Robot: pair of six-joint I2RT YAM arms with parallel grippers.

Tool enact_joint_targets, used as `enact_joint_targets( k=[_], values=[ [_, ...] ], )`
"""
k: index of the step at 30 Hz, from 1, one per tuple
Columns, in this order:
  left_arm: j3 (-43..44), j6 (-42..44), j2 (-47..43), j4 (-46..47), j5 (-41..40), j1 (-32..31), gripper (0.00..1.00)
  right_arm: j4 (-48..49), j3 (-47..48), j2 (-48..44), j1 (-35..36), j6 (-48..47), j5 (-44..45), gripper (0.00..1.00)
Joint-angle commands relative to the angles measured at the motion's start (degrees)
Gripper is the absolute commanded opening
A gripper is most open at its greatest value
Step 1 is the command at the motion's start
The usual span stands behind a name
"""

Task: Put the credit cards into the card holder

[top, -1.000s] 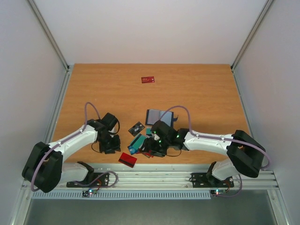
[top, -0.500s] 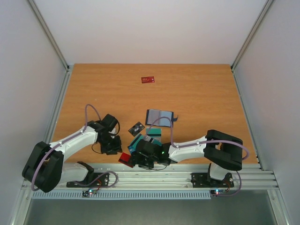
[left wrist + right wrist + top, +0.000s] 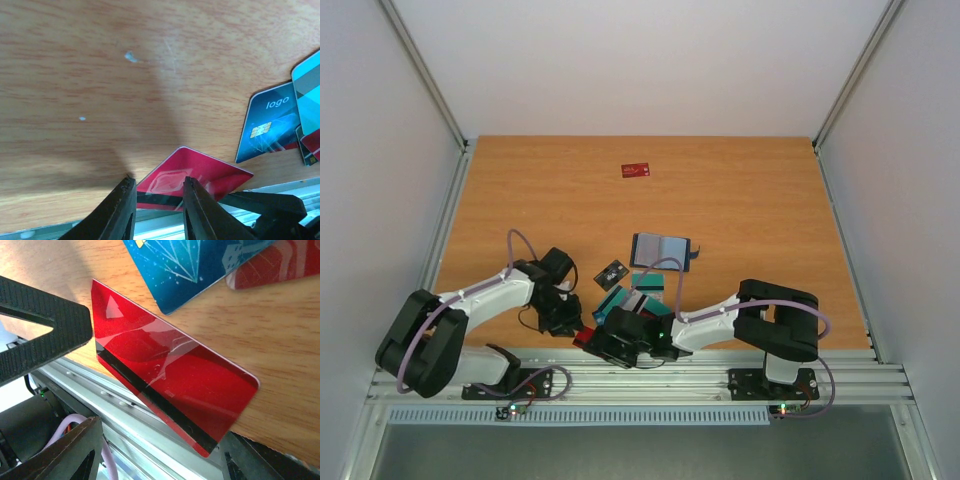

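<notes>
**Top external view.** The orange-brown wooden surface (image 3: 520, 200) carries the dark navy folding card holder (image 3: 658, 250) at centre frame. It lies open with its grey-blue pocketed inside upward, evidently so that cards can be slid in from above. Whether its pockets hold any card is too small to tell. A small red plastic card (image 3: 636, 170) lies alone in the upper middle, well apart from the rest. A dark grey card (image 3: 611, 272) and a teal card (image 3: 647, 282) lie just below the holder. Both arms converge at lower centre on a glossy red card with a black magnetic stripe (image 3: 582, 338) at the near edge. The left end effector (image 3: 567, 320) stands just left of it and the right end effector (image 3: 608, 346) just right.

**Left wrist view.** The left end effector (image 3: 158, 181) has its fingers (image 3: 120, 210) narrowly spread, pinching nothing. The glossy red card (image 3: 200, 172) lies flat beyond the tips at lower centre. A blue chip card marked "logo" (image 3: 270, 125) lies at right.

**Right wrist view.** The right end effector (image 3: 95, 372) is spread wide, with one finger (image 3: 45, 325) at lower left and the other at lower right. The glossy red card (image 3: 170, 385) has a corner at the gap but is not clamped. It overhangs the surface edge above the aluminium rail (image 3: 125, 420). This overhang probably serves to let a finger pass beneath the thin plastic.
</notes>
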Motion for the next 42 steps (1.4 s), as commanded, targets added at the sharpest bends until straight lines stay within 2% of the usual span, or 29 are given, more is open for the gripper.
enact_joint_targets(
  k=[1, 5, 9, 16, 20, 29, 35, 42],
  values=[
    [-1.8, -1.2, 0.9, 2.6, 2.0, -0.2, 0.28, 4.5, -1.1, 2.2, -0.2, 1.3, 5.5, 0.63],
    [-1.9, -1.3, 1.0, 2.9, 2.8, -0.2, 0.27, 9.9, -2.9, 3.6, -0.6, 2.1, 5.8, 0.58],
    [-2.6, -2.4, 0.9, 3.5, 3.4, -0.2, 0.26, 15.2, -4.9, 4.4, -1.1, 3.7, 6.1, 0.47],
    [-4.3, -3.7, 0.1, 4.2, 4.1, -0.2, 0.25, 15.4, -4.8, 3.7, -1.3, 3.9, 5.5, 0.25],
    [-5.0, -5.5, -4.8, 3.6, 3.1, -0.1, 0.22, 13.9, -4.3, 1.7, -1.8, 3.6, 4.9, 0.15],
    [-2.7, -9.2, -14.1, -1.6, 1.1, -0.2, 0.22, 13.1, -2.6, 0.3, -2.4, 5.5, 2.3, 0.04],
    [7.5, -8.6, -21.6, -11.8, -4.6, 0.0, 0.28, 8.5, -1.0, -4.0, -3.3, 4.5, 1.2, 0.01],
    [31.0, -1.0, -21.5, -25.2, -13.9, 1.4, 0.31, -8.3, 10.0, -10.1, -8.6, -4.1, -3.9, 0.01]
  ],
)
